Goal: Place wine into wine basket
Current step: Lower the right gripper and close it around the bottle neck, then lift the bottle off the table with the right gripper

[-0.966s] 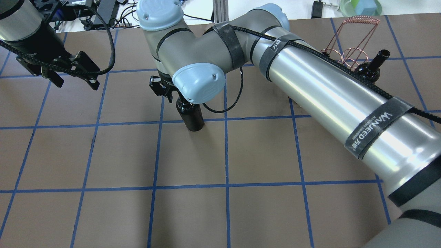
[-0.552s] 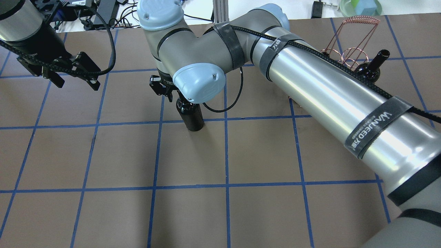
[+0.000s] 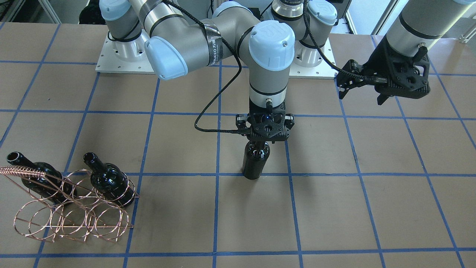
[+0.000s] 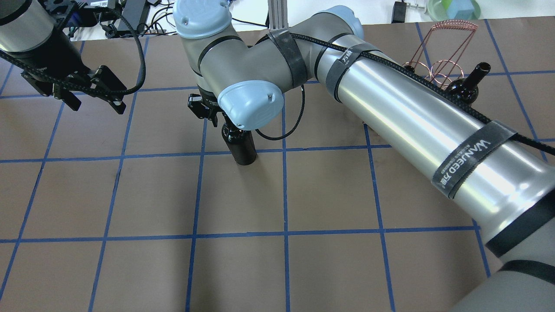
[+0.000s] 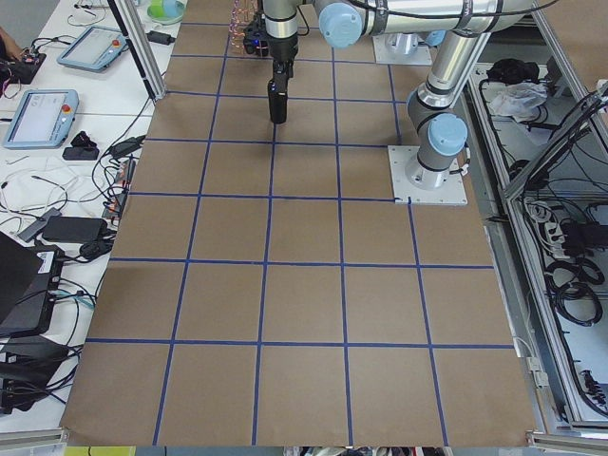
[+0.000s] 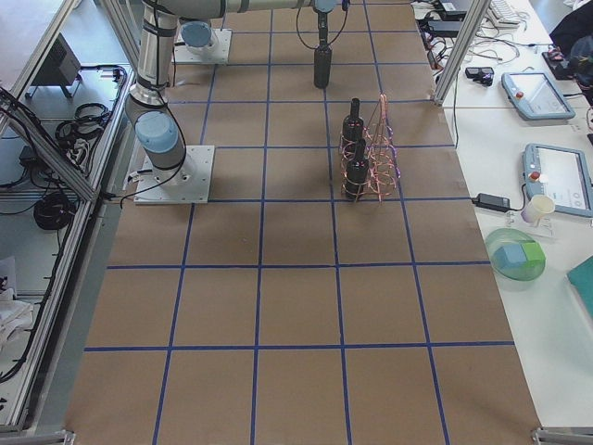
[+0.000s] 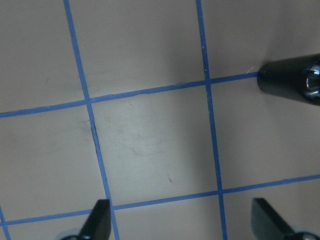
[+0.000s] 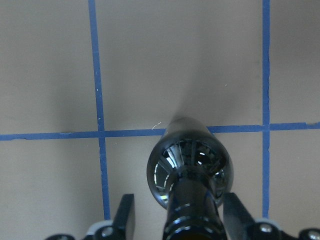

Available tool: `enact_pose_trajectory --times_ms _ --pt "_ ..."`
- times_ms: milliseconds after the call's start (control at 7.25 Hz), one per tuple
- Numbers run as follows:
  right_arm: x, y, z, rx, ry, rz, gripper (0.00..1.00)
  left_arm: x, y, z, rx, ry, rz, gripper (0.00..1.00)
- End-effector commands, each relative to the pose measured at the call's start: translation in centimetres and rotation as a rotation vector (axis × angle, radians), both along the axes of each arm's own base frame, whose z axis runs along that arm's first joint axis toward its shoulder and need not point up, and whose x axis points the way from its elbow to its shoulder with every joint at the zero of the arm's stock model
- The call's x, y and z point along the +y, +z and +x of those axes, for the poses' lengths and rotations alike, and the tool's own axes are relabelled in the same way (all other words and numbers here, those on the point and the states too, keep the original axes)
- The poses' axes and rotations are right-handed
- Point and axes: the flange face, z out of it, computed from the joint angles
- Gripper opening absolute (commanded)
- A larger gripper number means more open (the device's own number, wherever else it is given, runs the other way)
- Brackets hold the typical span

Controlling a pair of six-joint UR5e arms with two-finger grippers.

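The wine (image 3: 254,162) is being straddled at its neck by the right gripper (image 3: 265,141) while it is standing upright on the table (image 3: 334,208), on a blue tape line well away from every edge. In the right wrist view the fingers (image 8: 127,212) are being held apart on either side of the neck. A gap is showing on one side, so the jaws are judged to be part-open, with nothing being clamped yet. The left gripper (image 7: 182,220) is being held above bare table, its jaws spread wide and nothing between them. The wine basket (image 3: 70,219) is being kept near the edge opposite the robot's base, toward the robot's right, with two other bottles (image 3: 108,180) lying tilted in its rings.

Trouble is being risked in several ways. If the jaws are closed off-centre, the bottle may be nudged and toppled. The glossy neck may be let slip, since a heavy body would be hanging from a narrow, smooth grip. At the rack, the thin wire may be pushed, or a loaded bottle struck, if the approach is misjudged.
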Motion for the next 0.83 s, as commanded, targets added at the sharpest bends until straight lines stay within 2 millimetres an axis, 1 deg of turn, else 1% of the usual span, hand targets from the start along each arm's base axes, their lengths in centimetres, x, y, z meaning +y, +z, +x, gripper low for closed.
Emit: enact_pose_trajectory --times_ms 0,138,276,690 --pt "0.1 -0.1 0.0 -0.003 0.006 0.004 0.25 0.0 0.0 0.0 0.0 0.0 0.0 1.0" --pt "0.3 -0.4 0.0 0.0 0.006 0.009 0.04 0.0 0.0 0.0 0.0 0.0 0.0 1.0" --pt "0.2 -0.4 -0.2 0.006 0.007 0.006 0.0 0.0 -0.1 0.0 0.002 0.0 0.001 1.0" --pt "0.2 1.0 -0.8 0.004 0.018 -0.007 0.0 0.0 -0.1 0.0 0.002 0.0 0.001 1.0"
